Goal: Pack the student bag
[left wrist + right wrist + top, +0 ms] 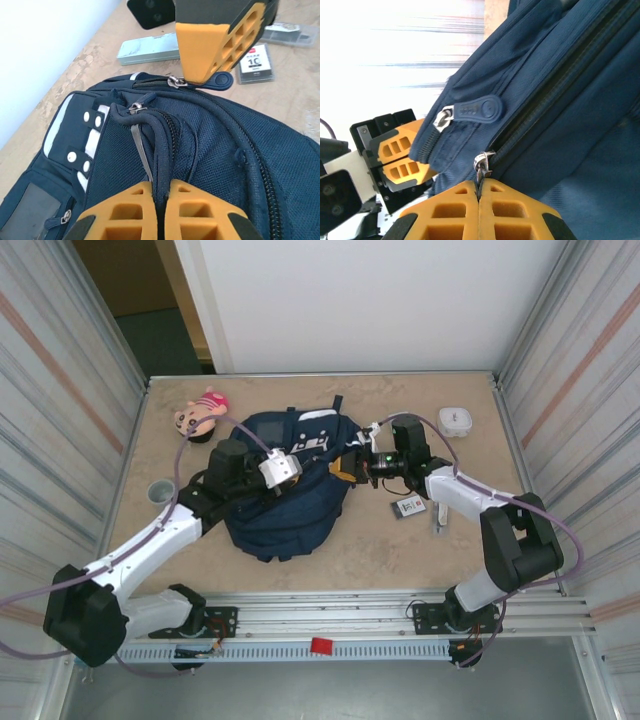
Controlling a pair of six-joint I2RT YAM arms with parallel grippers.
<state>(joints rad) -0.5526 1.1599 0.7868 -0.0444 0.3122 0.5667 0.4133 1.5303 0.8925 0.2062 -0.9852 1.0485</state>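
Student bag (290,505): lies flat in the middle of the surface (400,560), navy side up, between the two arms.

Left claw (162,189): pinched tight on a raised ridge of bag fabric beside a zipper, with a grey pull strip caught at the same spot. Sits over the middle of the bag in the top view.

Right claw (479,189): closed hard on a metal zip pull (481,165) at the bag's upper right edge. Faces the left claw across the fabric, close by but apart.

Blue rubber tab (477,109): hangs free from a second slider, just above the gripped pull.

Around the bag:
- Plush doll (201,415): at the far left, near the bag's top corner.
- Grey cup (160,490): by the left edge, well apart from the bag.
- White box (455,420): at the far right.
- Card pack (255,62) and flat silver case (147,49): lie on the bare surface right of the bag.
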